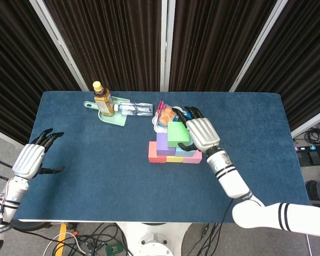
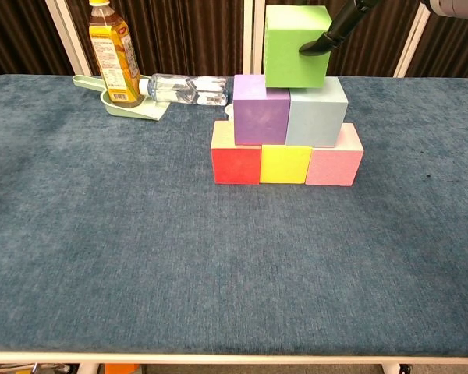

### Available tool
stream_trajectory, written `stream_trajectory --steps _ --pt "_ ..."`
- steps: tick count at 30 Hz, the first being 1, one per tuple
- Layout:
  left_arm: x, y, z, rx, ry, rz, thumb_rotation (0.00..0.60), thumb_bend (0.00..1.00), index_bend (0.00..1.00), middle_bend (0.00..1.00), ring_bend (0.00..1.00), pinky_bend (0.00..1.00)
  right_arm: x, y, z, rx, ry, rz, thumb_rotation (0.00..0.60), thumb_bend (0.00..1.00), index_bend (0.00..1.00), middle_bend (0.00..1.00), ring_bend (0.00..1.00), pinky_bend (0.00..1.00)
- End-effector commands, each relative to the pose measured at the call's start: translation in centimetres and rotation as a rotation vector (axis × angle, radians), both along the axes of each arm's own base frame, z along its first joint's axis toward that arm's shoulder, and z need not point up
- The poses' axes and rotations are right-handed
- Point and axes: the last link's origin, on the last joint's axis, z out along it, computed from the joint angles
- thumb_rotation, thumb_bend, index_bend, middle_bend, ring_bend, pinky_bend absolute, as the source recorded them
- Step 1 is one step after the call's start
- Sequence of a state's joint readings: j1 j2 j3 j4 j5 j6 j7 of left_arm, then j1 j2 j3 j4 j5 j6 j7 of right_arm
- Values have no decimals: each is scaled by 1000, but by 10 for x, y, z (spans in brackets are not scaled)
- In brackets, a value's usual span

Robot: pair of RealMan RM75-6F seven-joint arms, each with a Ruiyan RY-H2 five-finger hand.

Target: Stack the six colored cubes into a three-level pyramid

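A red cube [image 2: 235,162], a yellow cube [image 2: 285,164] and a pink cube [image 2: 333,163] form the bottom row. On them stand a purple cube [image 2: 260,110] and a pale blue cube [image 2: 317,112]. My right hand [image 1: 202,134] grips a green cube [image 2: 296,47], also the green cube [image 1: 178,134], at the seam of the purple and blue cubes, its lower edge just above their tops. Only a dark finger and a pale part of that hand show in the chest view. My left hand [image 1: 31,159] hovers open off the table's left edge.
At the back left a yellow-capped bottle [image 2: 114,53] stands on a pale green dish [image 2: 132,106], with a clear plastic bottle [image 2: 184,87] lying beside it. Small colourful items [image 1: 165,113] lie behind the cubes. The table's blue cloth [image 2: 218,265] spreads in front.
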State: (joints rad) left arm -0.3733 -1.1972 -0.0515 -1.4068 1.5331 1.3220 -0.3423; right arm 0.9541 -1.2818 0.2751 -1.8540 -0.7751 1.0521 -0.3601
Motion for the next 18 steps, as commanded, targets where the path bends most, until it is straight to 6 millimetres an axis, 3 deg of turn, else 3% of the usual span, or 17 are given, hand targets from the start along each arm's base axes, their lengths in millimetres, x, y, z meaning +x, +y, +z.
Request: stream_trajectory --steps 1,18 --pt "0 0 -1 -3 1 0 600 33 143 172 53 252 0 0 -1 5 2 -1 600 213 0 468 0 0" --pt "-2 -1 -2 -9 1 7 600 33 143 172 53 252 -1 4 -3 17 11 -6 600 213 0 468 0 0"
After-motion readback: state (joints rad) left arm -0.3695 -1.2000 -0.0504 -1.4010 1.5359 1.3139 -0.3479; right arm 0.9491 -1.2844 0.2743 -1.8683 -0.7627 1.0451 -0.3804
